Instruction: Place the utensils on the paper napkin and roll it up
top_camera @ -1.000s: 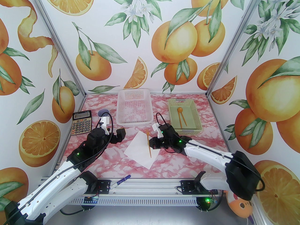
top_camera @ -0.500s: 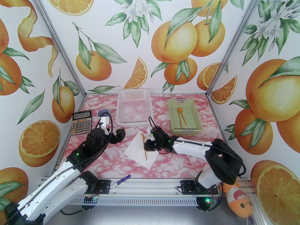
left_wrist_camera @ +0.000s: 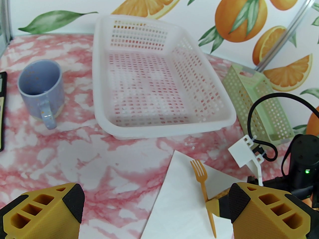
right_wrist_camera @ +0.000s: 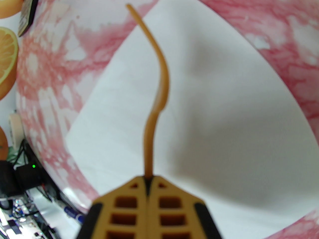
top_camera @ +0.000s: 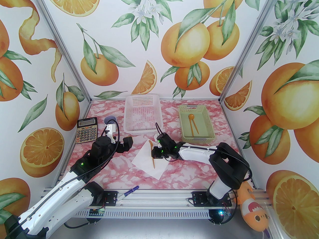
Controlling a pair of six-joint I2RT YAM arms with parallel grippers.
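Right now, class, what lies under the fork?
The white paper napkin lies under the fork, which the right fingers grip. The table beneath the napkin is covered, as is the fork's part between the fingers.

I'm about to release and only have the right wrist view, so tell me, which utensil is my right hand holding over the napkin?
Observer: A fork; the left wrist view shows its tines, pointing toward the white basket.
Operator: Where's the other utensil?
Observer: The spoon lies in the green basket, at the far right.
Operator: And the left hand?
Observer: The left hand hangs open left of the napkin, holding nothing.
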